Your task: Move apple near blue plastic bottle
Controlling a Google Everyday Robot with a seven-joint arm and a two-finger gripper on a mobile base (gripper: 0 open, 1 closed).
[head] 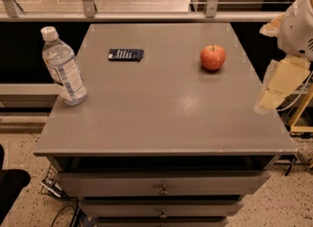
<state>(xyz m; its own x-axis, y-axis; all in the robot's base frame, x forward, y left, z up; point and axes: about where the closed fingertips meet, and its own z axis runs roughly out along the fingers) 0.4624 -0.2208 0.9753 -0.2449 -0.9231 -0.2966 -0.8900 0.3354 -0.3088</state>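
The red apple (212, 57) with a short stem stands on the grey table top (161, 108), toward the back right. The blue plastic bottle (63, 69), clear bluish with a white cap and a white-blue label, stands upright at the table's left edge. My gripper (276, 86) shows as pale cream parts below the white arm housing (298, 25), at the table's right edge. It is to the right of the apple and nearer the front, apart from it, and holds nothing that I can see.
A small flat dark-blue packet (125, 54) lies on the table at the back left, between the bottle and the apple. A metal railing (146, 15) runs behind the table. Drawers (161, 187) are below the front edge.
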